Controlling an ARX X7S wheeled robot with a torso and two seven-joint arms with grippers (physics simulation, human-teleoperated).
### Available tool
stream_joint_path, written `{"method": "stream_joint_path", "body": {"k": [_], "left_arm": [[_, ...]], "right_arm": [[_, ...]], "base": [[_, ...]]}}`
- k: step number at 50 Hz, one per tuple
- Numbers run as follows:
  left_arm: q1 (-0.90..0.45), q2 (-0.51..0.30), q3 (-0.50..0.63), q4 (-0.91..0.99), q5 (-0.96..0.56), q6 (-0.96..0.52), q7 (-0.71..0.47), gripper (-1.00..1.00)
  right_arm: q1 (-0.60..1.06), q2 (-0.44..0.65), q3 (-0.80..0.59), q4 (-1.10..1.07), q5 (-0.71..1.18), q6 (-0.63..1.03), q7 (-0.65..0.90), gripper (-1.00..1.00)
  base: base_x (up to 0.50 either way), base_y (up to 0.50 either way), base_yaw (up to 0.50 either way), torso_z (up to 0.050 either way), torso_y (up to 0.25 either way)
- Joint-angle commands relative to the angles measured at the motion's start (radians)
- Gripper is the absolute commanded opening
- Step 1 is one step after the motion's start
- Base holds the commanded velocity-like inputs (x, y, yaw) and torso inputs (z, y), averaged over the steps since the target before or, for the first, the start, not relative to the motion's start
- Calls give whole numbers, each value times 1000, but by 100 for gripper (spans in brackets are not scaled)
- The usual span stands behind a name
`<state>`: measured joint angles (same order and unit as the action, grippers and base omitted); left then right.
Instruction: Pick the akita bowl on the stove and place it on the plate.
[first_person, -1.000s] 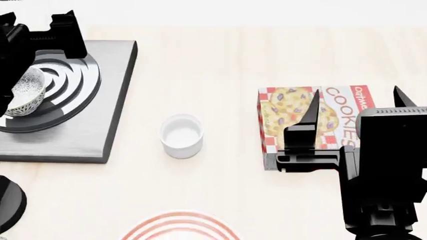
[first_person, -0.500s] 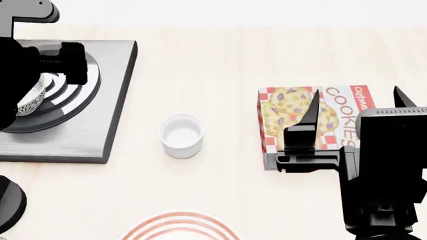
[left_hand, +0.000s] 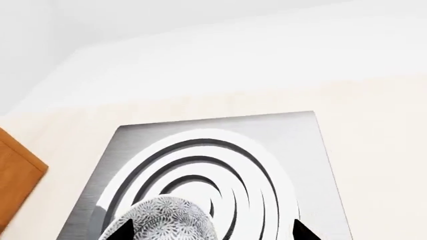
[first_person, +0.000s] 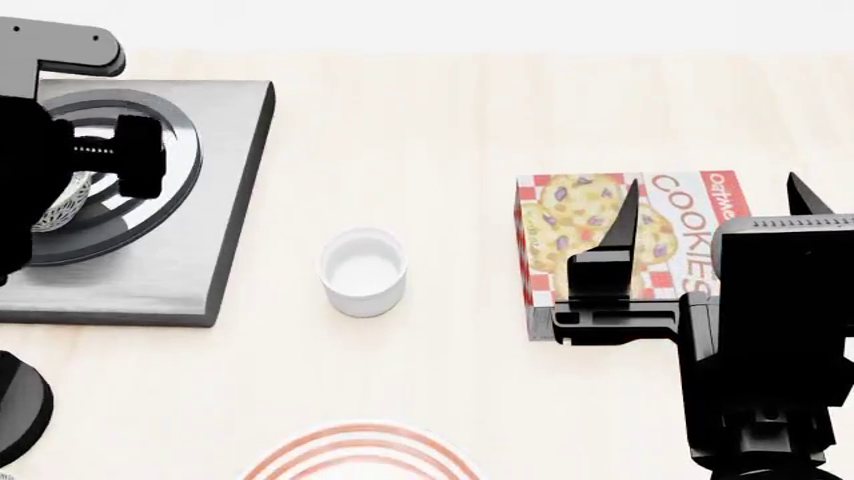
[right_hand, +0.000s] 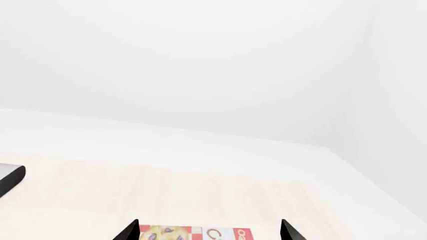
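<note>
A pale wooden table (first_person: 441, 120) meets a plain white wall at the far side. At the left, the left gripper (left_hand: 208, 231) straddles the akita bowl (left_hand: 167, 220), mesh-patterned and round, on the stove (first_person: 227, 200), a flat grey slab with black rings; whether it grips, I cannot tell. A smooth white cup (first_person: 363, 270) stands mid-table, the red-ringed plate (first_person: 358, 455) nearer. The right gripper (first_person: 707, 215) hangs spread open over a cookie box (first_person: 587, 225).

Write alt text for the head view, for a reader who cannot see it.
The left claw hangs over the akita bowl on the stove. A white cup stands mid-table, a cookie box behind the open right claw, the plate at the near edge.
</note>
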<state>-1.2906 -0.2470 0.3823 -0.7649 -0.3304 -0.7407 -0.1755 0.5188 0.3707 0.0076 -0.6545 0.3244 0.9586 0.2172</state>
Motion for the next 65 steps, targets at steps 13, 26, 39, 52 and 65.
{"method": "stream_joint_path", "body": {"k": [13, 26, 39, 52, 65], "left_arm": [[11, -11, 25, -47, 24, -16, -20, 100], [15, -12, 35, -60, 29, -24, -24, 100], [27, -15, 76, -66, 49, -38, -10, 100], [33, -20, 98, -57, 59, -49, -3, 100], [49, -26, 105, -45, 59, -63, -4, 100]], "right_arm": [[0, 4, -2, 1, 7, -2, 6, 100], [0, 6, -3, 1, 10, -3, 9, 100], [0, 8, -4, 2, 14, -4, 12, 100], [0, 10, -5, 2, 18, -6, 15, 100], [0, 12, -6, 3, 21, -6, 19, 100]], "base": [[0, 0, 0, 0, 0], [0, 0, 0, 0, 0], [0, 0, 0, 0, 0], [0, 0, 0, 0, 0], [0, 0, 0, 0, 0]]}}
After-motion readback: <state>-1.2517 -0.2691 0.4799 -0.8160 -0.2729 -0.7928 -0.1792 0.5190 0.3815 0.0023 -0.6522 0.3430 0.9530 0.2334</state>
